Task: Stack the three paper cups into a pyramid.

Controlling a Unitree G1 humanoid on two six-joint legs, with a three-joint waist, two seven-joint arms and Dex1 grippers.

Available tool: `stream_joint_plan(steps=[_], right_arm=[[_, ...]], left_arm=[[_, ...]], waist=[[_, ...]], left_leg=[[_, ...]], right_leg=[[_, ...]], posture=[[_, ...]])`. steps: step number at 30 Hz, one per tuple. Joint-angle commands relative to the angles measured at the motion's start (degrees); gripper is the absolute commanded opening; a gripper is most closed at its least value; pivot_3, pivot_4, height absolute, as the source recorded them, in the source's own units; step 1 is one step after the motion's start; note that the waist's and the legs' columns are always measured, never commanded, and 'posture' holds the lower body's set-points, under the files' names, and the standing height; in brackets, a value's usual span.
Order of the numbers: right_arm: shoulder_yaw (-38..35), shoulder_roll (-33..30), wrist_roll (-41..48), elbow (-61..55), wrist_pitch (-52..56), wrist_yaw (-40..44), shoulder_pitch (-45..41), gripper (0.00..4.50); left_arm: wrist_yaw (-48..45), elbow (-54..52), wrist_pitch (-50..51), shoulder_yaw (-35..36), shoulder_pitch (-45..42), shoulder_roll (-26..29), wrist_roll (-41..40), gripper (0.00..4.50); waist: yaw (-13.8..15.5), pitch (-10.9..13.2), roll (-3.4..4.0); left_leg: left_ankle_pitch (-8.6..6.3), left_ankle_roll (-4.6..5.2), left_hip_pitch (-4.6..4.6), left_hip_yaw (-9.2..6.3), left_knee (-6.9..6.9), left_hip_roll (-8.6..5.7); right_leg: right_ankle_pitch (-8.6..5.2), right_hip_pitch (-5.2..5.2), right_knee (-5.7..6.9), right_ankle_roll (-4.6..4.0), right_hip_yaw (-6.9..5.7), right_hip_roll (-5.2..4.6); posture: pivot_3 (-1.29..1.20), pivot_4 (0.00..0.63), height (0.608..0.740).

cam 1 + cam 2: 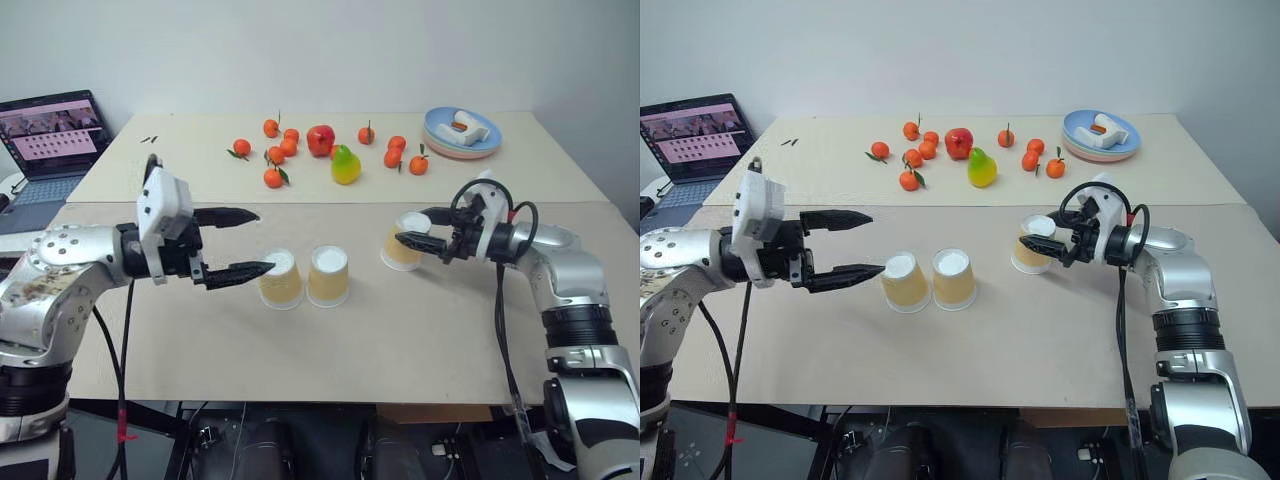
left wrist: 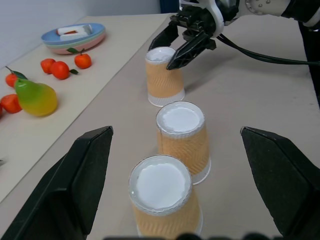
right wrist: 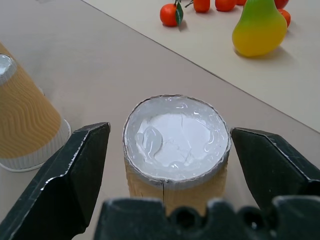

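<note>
A broad, matte beige worktop (image 1: 400, 340) in two joined slabs stands before a plain pale wall. At its far left sits an open dark laptop (image 1: 52, 140) with a lit screen. On the far right rests a stack of shallow round plates, blue over pink (image 1: 462, 133), with a white object on top. Along the far middle lie a scatter of small orange tangerines (image 1: 274, 178), one glossy red apple (image 1: 320, 140) and a smooth yellow-green pear (image 1: 345, 165).

Three small tan-yellow tapered paper cups with wavy ribbed sides all stand upside down on the near slab, white bases up. Two stand just beside each other near the middle, the left cup (image 1: 280, 279) and the middle cup (image 1: 328, 275). The third cup (image 1: 404, 243) stands apart to the right.

The left tool (image 1: 238, 243) is spread wide and empty, its near black fingertip close to the left cup. The right tool (image 3: 170, 165) is spread wide either side of the third cup, its fingers clear of the cup's sides.
</note>
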Motion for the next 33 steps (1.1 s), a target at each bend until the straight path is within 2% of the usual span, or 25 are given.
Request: stream_joint_plan(steps=[1, 8, 23, 25, 26, 28, 30, 33], right_arm=[[-1.2, 0.1, 0.2, -0.1, -1.6, -0.1, -0.6, 4.50], [-1.1, 0.8, 0.2, 0.7, -2.1, -0.3, -0.8, 4.50], [-0.9, 1.8, -0.1, 2.1, -3.2, -0.3, -1.2, 4.50], [-0.9, 1.8, 0.0, 1.9, -3.2, -0.3, -1.4, 4.00], [-0.9, 1.8, 0.0, 1.9, -3.2, -0.3, -1.5, 3.91], [-1.0, 1.9, 0.1, 1.5, -3.1, -0.3, -1.5, 3.21], [-1.5, 2.1, 0.5, 1.2, -2.9, -0.7, -1.8, 2.77], [-1.6, 2.1, 0.6, 1.1, -2.6, -1.0, -2.0, 2.73]], left_arm=[[-0.1, 0.5, -4.2, 3.0, 4.3, 0.0, 1.9, 4.36], [-0.3, -2.1, -4.3, 4.3, 9.4, 0.6, 1.2, 4.36], [-1.7, -4.8, -4.1, 6.5, 13.6, 3.0, 0.5, 4.36], [-1.9, -4.9, -4.4, 6.7, 14.2, 3.0, 0.7, 4.50], [-1.9, -4.9, -4.7, 6.7, 14.5, 2.9, 1.0, 4.50], [-1.9, -4.9, -5.2, 6.6, 14.9, 2.8, 1.3, 4.50], [-1.8, -4.8, -5.5, 6.4, 14.9, 2.8, 1.3, 4.50], [-1.8, -4.6, -5.6, 6.4, 14.8, 2.7, 1.2, 4.50]], waist=[[-0.1, 0.0, 0.02], [0.1, 0.0, 0.02], [0.0, 0.0, 0.04], [0.0, 0.0, 0.04], [0.0, 0.0, 0.04], [0.0, 0.0, 0.04], [0.0, 0.0, 0.04], [0.0, 0.0, 0.05]], left_leg=[[0.00, 0.00, 0.01, 0.00, 0.00, 0.00], [0.00, 0.00, -0.02, -0.01, 0.01, 0.00], [-0.01, 0.01, -0.03, -0.01, 0.00, 0.00], [-0.01, 0.01, -0.03, -0.01, 0.00, 0.00], [-0.01, 0.01, -0.04, -0.01, 0.00, 0.00], [-0.01, 0.01, -0.05, -0.01, 0.00, 0.00], [-0.01, 0.01, -0.06, -0.01, 0.00, 0.00], [-0.01, 0.01, -0.05, -0.01, 0.00, 0.00]], right_leg=[[0.00, 0.00, 0.00, 0.00, 0.01, 0.00], [0.00, -0.06, 0.02, 0.00, 0.04, -0.02], [0.00, -0.07, 0.02, 0.00, 0.03, -0.01], [0.00, -0.07, 0.01, -0.01, 0.03, -0.01], [0.00, -0.07, 0.01, -0.01, 0.03, 0.00], [0.00, -0.08, 0.00, -0.01, 0.03, -0.01], [0.00, -0.08, 0.01, 0.00, 0.03, -0.02], [0.00, -0.09, 0.01, 0.00, 0.03, -0.01]], posture=[[0.00, 0.150, 0.638], [0.00, 0.150, 0.638], [0.00, 0.150, 0.638], [0.00, 0.150, 0.638], [0.00, 0.150, 0.638], [0.00, 0.150, 0.638], [0.00, 0.150, 0.638], [0.00, 0.150, 0.638]])
